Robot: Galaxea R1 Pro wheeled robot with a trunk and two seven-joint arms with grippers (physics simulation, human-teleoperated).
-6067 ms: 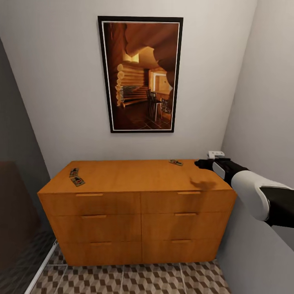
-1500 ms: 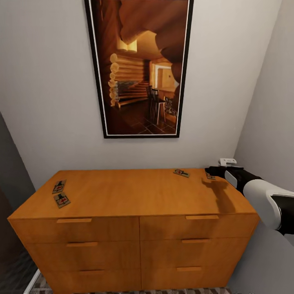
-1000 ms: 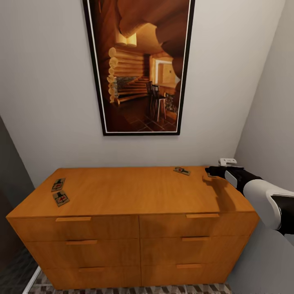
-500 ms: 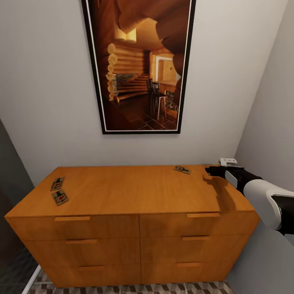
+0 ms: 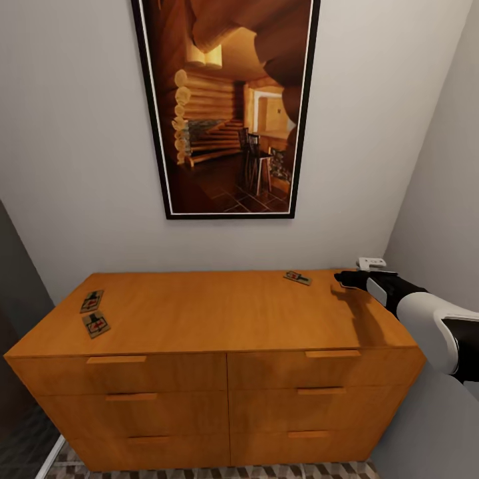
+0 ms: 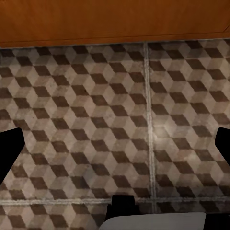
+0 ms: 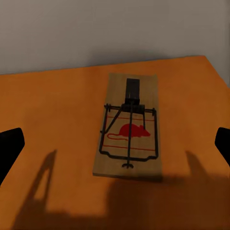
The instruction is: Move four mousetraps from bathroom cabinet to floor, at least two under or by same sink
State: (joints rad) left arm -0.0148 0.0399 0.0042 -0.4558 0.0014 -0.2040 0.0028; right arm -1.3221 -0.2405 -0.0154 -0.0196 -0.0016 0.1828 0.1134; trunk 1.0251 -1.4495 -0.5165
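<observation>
My right gripper (image 5: 340, 279) hangs just over the back right corner of the cabinet (image 5: 213, 319), and the mousetrap (image 7: 128, 125) I am after lies directly ahead of it on the cabinet top, flat, its long axis running straight away from me along the line of my fingers, with the red mouse mark at the near end and the dark block at the far end toward the wall. In the right wrist view my two fingertips (image 7: 9, 148) show only at the edges of the frame, spread wide, well apart from the board on either side, touching nothing and holding nothing. So I judge the coming move is a short push forward and down to straddle the board across its narrow width. Another trap (image 5: 297, 277) lies a little further left along the back edge, and two more (image 5: 93, 313) sit together near the left end, well apart from this arm. My left gripper (image 6: 115, 158) is likewise spread and empty, pointing down at the bathroom floor (image 6: 96, 120) in front of the cabinet.
</observation>
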